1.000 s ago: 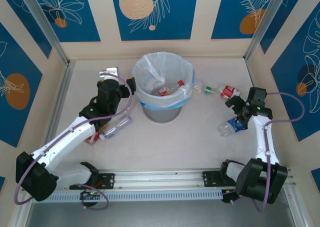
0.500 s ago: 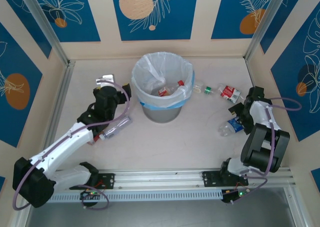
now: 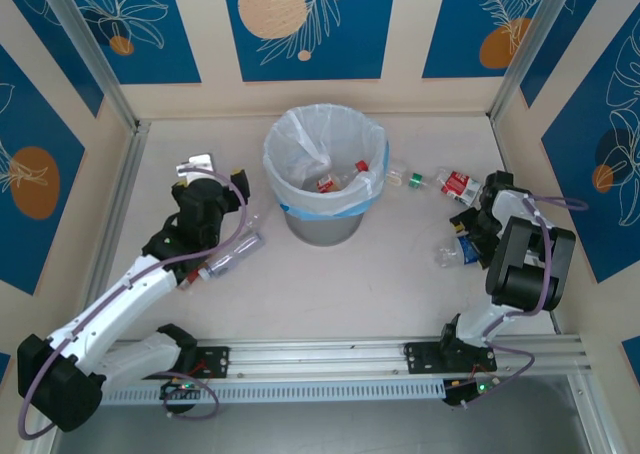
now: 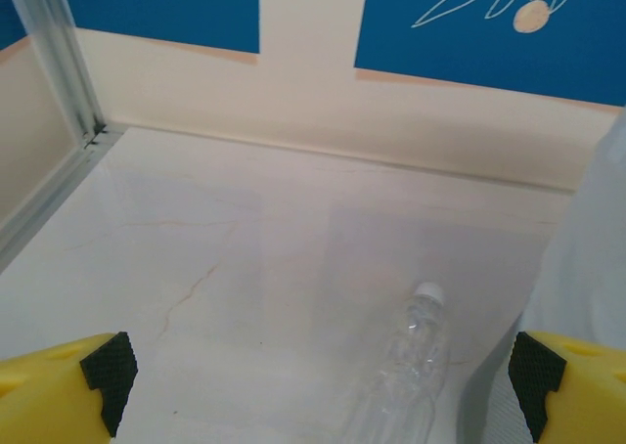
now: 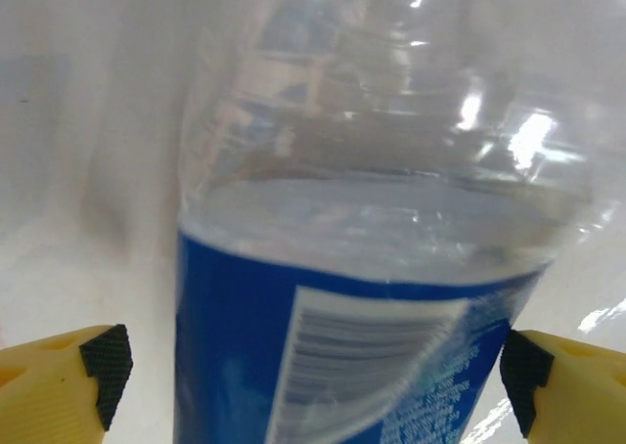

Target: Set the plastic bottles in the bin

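Note:
The grey bin [image 3: 322, 224], lined with a white bag, stands mid-table with red-labelled bottles [image 3: 327, 182] inside. My left gripper [image 3: 193, 164] is left of the bin, open and empty. In the left wrist view a clear white-capped bottle [image 4: 409, 358] lies on the table ahead, beside the bin's bag [image 4: 587, 297]. Another clear bottle [image 3: 232, 254] lies under the left arm. My right gripper [image 5: 318, 385] is open, with a blue-labelled bottle [image 5: 342, 317] lying between its fingers [image 5: 106, 371]; a gap shows on the left side. That bottle [image 3: 452, 254] lies at the right.
A green-capped bottle [image 3: 404, 179] and a red-labelled bottle [image 3: 458, 184] lie right of the bin. Walls enclose the table on three sides, with a metal post [image 4: 59, 58] at the back left corner. A rail [image 3: 320, 359] runs along the near edge.
The left arm has drawn back from the bin toward the left. The right arm has folded in, bringing its gripper down around the blue-labelled bottle.

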### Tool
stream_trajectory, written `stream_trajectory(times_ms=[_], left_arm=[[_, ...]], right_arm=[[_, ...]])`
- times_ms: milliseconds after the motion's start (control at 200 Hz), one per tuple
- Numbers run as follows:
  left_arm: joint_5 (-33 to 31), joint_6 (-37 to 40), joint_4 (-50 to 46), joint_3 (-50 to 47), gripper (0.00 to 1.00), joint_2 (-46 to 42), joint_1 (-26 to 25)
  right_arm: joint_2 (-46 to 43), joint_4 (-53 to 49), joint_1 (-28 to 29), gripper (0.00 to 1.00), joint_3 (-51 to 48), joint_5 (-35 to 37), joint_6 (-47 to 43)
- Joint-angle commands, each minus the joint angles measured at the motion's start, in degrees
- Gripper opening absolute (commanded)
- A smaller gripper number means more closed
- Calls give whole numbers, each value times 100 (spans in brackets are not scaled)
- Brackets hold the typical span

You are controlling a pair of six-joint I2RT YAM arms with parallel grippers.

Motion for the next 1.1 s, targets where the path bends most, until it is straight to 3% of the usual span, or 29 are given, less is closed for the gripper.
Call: stream_trajectory(times_ms=[0,350,485,715,1095], left_arm=[[-255,-146,-162,-79,99,-184,100],[-246,-195,-231,-139,99,-225,199],[-189,-208,-182,-132,99,-145,241],[-148,-159,-243,-128,99,-109,305],[-146,-247,-290,-253,99,-228,417]], right_arm=[[204,-27,-27,98,76,-81,348],[11,-128,-6,100,32,-162,830],[-57,221,-104,100,-202,-522,1098],[696,185,-124,93,205,-367,822],[669,210,-83,74,177,-380,848]])
